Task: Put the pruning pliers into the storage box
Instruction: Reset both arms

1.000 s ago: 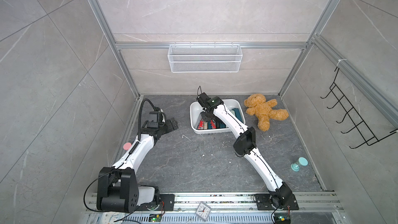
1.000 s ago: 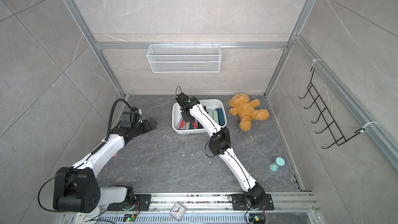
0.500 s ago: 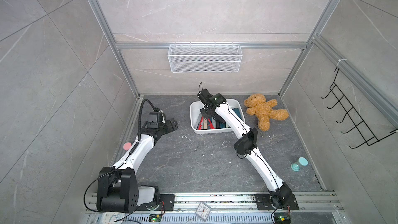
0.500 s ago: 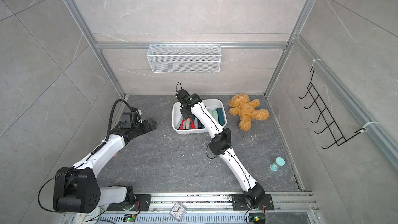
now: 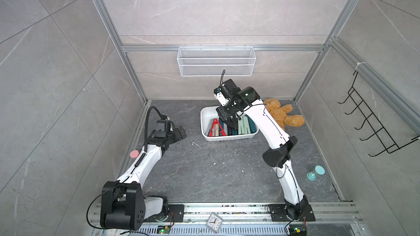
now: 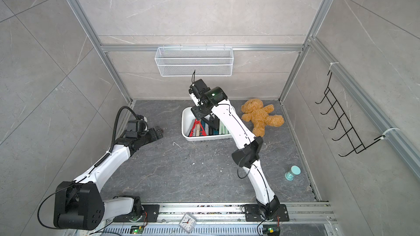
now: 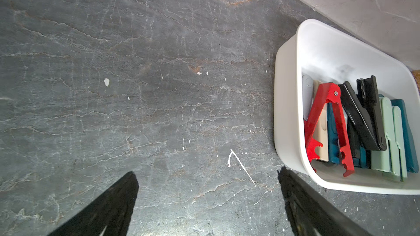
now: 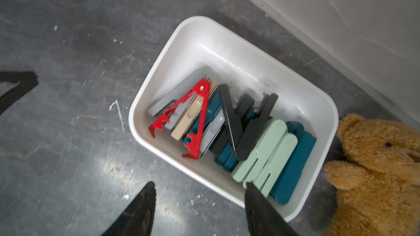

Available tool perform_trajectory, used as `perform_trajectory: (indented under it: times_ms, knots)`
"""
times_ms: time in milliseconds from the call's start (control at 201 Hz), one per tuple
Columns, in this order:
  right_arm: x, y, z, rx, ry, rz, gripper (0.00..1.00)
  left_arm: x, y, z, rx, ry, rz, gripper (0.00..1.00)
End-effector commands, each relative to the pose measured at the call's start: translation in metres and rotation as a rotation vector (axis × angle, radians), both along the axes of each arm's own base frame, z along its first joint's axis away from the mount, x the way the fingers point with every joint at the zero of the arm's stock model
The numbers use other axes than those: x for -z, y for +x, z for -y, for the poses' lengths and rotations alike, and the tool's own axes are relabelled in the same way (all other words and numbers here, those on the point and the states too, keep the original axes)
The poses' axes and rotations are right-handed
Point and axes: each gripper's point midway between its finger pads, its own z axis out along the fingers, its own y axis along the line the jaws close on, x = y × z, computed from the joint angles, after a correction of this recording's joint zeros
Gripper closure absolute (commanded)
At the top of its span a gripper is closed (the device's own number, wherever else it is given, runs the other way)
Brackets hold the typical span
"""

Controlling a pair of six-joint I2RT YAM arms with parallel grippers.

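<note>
The white storage box (image 5: 205,119) (image 6: 185,121) sits at the back of the floor, near the wall. Several pruning pliers lie packed in it: a toothed red V (image 8: 200,119) (image 7: 318,114), a black V (image 8: 231,121), mint ones (image 8: 266,153), and dark teal, grey and beige ones. My right gripper (image 5: 228,123) (image 8: 200,183) hangs over the box's near side, open, with nothing between its fingers. My left gripper (image 5: 181,131) (image 7: 206,171) is open and empty above bare floor left of the box (image 7: 279,101).
A brown teddy bear (image 5: 281,114) lies right of the box, almost touching it. A white wire basket (image 5: 216,64) hangs on the back wall. A teal spool (image 5: 316,172) stands at right, a pink disc (image 5: 134,153) at left, a clock (image 5: 213,221) by the front rail.
The right gripper has gone from shut to open and has risen out of the box, holding nothing. The left arm has moved only slightly.
</note>
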Motion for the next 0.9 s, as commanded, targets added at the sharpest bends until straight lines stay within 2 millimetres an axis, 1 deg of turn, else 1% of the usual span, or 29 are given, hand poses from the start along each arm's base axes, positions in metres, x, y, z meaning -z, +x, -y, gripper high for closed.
perform_trajectory:
  times_ms: [0, 40, 100, 219, 339, 413, 483, 573, 617, 727, 757, 812, 891]
  knots:
    - [-0.023, -0.026, 0.010, -0.052, 0.080, 0.036, 0.33, -0.010, -0.002, -0.013, -0.048, 0.039, 0.047, 0.00]
    - [-0.024, -0.031, 0.018, -0.045, 0.077, 0.062, 0.32, -0.009, -0.002, -0.016, -0.053, 0.057, 0.048, 0.00]
    - [-0.019, -0.039, 0.034, -0.026, 0.060, 0.098, 0.27, -0.008, -0.003, -0.023, -0.072, 0.096, 0.055, 0.00]
    - [-0.008, -0.053, 0.063, 0.024, 0.060, 0.165, 0.23, -0.009, -0.005, -0.044, -0.138, 0.198, 0.083, 0.00]
    - [0.004, -0.062, 0.093, 0.074, 0.058, 0.299, 0.14, -0.010, -0.013, -0.065, -0.210, 0.298, 0.142, 0.00]
    - [0.011, -0.067, 0.109, 0.098, 0.064, 0.398, 0.11, -0.006, -0.020, -0.078, -0.254, 0.359, 0.191, 0.00]
    - [0.028, -0.069, 0.130, 0.141, 0.038, 0.486, 0.07, 0.000, -0.021, -0.080, -0.244, 0.396, 0.252, 0.00]
    - [0.055, -0.071, 0.154, 0.200, 0.009, 0.558, 0.06, 0.006, -0.019, -0.082, -0.231, 0.439, 0.309, 0.00]
    - [0.065, -0.072, 0.160, 0.208, 0.015, 0.587, 0.06, 0.012, -0.018, -0.083, -0.222, 0.466, 0.323, 0.00]
    - [0.082, -0.074, 0.169, 0.223, 0.049, 0.656, 0.05, 0.028, -0.015, -0.083, -0.190, 0.518, 0.347, 0.00]
    - [0.087, -0.074, 0.172, 0.230, 0.052, 0.670, 0.05, 0.024, -0.013, -0.089, -0.221, 0.544, 0.365, 0.00]
    - [0.096, -0.074, 0.176, 0.237, 0.060, 0.686, 0.04, 0.024, -0.009, -0.085, -0.194, 0.539, 0.370, 0.00]
    - [0.098, -0.071, 0.179, 0.239, 0.067, 0.707, 0.04, 0.020, -0.003, -0.080, -0.178, 0.529, 0.436, 0.00]
